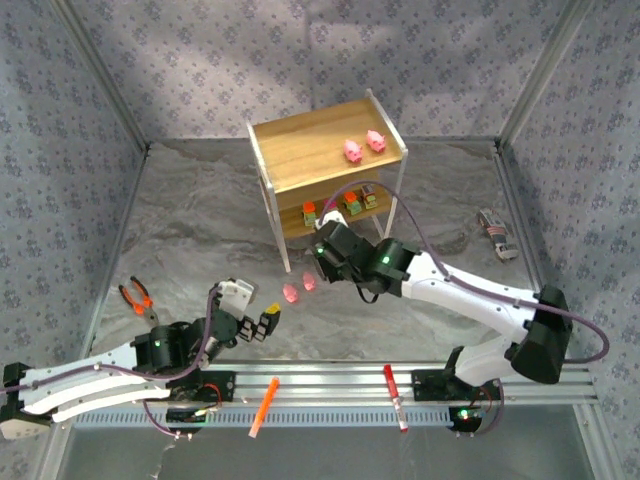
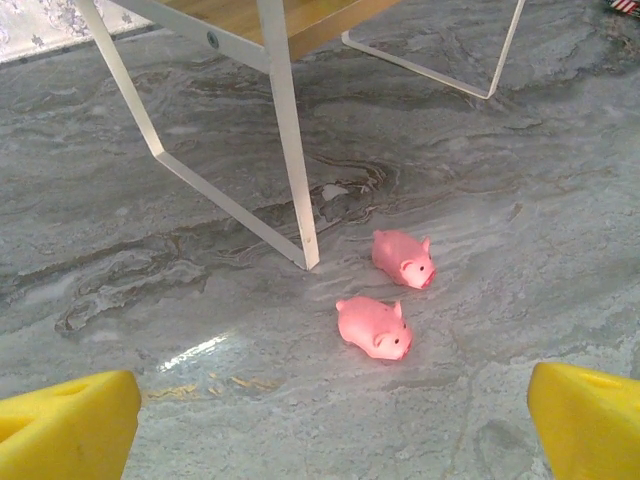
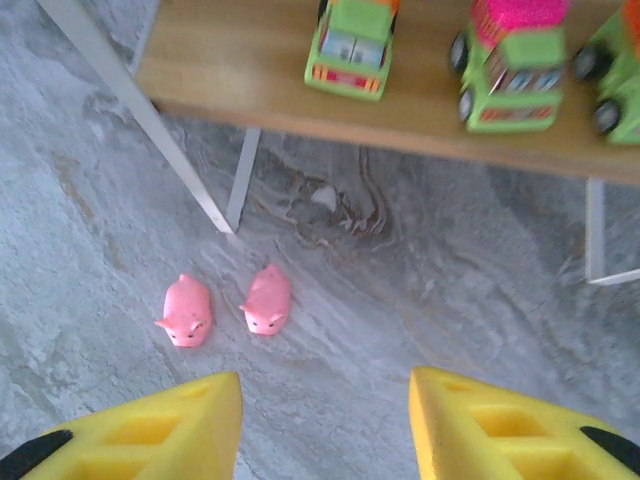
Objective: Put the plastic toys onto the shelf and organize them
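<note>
Your right pincer (image 3: 325,385) is open, its yellow fingers (image 3: 150,430) spread apart with only bare table (image 3: 480,290) between them and nothing held. It hangs just in front of the shelf (image 1: 325,140), low and angled down at the table. Just ahead of it and a little to one side, a pink pig (image 3: 186,311) and another pig (image 3: 267,299) lie side by side on the table. They are close together without touching and sit near the shelf's thin white front leg (image 3: 150,125). Beyond them, on the lower wooden board of the shelf, you have the small green toy cars (image 3: 352,45) standing in a row; the right wrist camera catches three of them, and the overhead camera shows four along that board. On the top board, two more pigs (image 1: 364,146) stand next to each other toward the right end. Your left pincer (image 2: 332,395) is also open, its fingers wide apart and empty. It points at the same two pigs on the table but sits well short of them. Further out, the orange-handled pliers (image 1: 138,297) lie on the table to the left of the left arm. An orange marker (image 1: 264,405) and a red pen (image 1: 394,396) rest at the near edge between the arms' bases.
</note>
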### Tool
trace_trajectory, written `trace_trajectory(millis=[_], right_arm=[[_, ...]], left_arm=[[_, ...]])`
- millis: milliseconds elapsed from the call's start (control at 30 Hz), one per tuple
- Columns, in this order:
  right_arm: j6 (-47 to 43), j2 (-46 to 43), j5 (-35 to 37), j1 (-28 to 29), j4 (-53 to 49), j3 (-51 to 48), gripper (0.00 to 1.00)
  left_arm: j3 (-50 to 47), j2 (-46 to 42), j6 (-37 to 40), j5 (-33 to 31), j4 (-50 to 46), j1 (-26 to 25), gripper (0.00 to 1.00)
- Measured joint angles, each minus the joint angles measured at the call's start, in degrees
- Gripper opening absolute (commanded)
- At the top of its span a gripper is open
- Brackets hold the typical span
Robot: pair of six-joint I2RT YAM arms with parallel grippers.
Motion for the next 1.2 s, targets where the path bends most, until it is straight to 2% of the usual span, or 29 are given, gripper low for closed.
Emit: trace_trajectory(millis=[200, 467, 1200], right_arm=[[3.04, 4.66, -1.97, 0.00, 5.29, -4.20, 0.53], [4.98, 10.56, -3.67, 0.55, 10.69, -4.87, 0.56], [7.93, 20.28, -6.12, 0.31, 16.39, -5.42, 0.59]], left_arm=[[0.00, 0.15, -0.20, 0.44, -0.37, 0.37, 1.00], [0.00, 1.95, -0.20, 0.50, -0.44, 0.42, 1.00], [0.00, 2.16, -0.20, 0.63, -0.42, 0.63, 1.00]])
